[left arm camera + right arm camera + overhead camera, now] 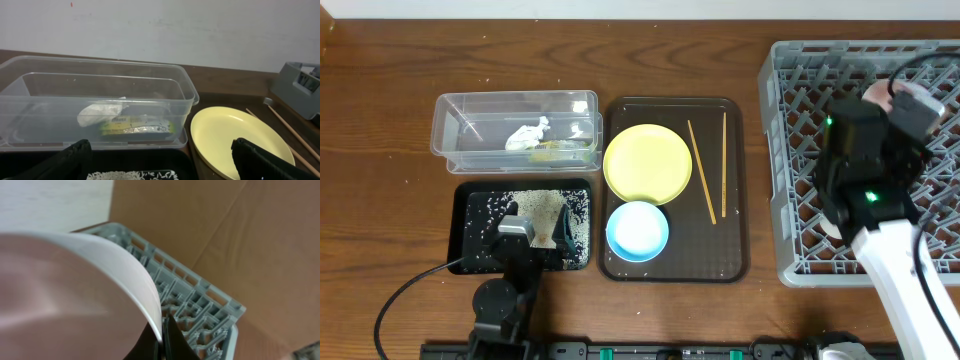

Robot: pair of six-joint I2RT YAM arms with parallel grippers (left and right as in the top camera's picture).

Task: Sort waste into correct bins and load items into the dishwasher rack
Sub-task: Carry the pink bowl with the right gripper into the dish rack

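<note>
While reading the table from the left, find the waste half apparently settled: left gripper (161,150) low over the black tray (460,225), fingers spread wide with nothing between them, above loose rice scraps (485,210). Just behind, crumpled tissue (100,112) and snack wrapper (137,127) down in the clear tub (445,110). Further right, on the brown serving tray (735,200), awaiting loading: yellow plate (648,162), light-blue bowl (638,230) just in front of it and possibly touching, two chopsticks (702,172) flat and apart alongside. At far right, loading in hand: right gripper (161,342) pinched tight on the rim of the white-pink bowl (65,290), held over the grey dishwasher rack (790,150), seemingly not yet seated. Next, probably: lower the bowl on edge between pegs, check for support, only then release and go for the tray items. Beware pegs catching the rim, and the arm's own bulk masking the landing spot from overhead. Expect trouble later with thin chopsticks lying flush on the tray.
</note>
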